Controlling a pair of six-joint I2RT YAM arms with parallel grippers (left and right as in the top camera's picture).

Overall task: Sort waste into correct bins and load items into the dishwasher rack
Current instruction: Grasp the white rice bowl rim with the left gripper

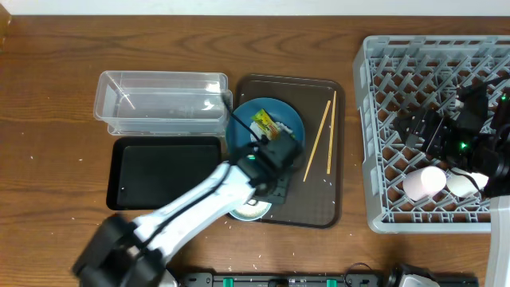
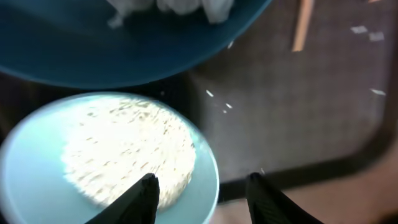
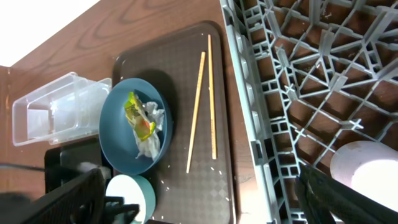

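My left gripper (image 2: 202,196) is open low over the light blue bowl (image 2: 56,180), its fingers either side of the bowl's right rim; rice (image 2: 124,155) fills the bowl. In the overhead view the gripper (image 1: 267,185) covers most of the bowl (image 1: 249,212). The blue plate (image 1: 280,115) holds the snack wrapper (image 1: 263,123) and the tissue (image 3: 149,142). Two chopsticks (image 1: 319,140) lie right of the plate. My right gripper (image 1: 446,131) is open and empty over the dishwasher rack (image 1: 398,72), where the pink cup (image 1: 422,182) and white cup (image 1: 460,185) lie.
Plate, bowl and chopsticks sit on a dark brown serving tray (image 1: 327,203) with loose rice grains (image 2: 217,99) on it. The clear tub (image 1: 159,102) and the black tray (image 1: 163,171) lie left of it. Scattered grains dot the wooden table.
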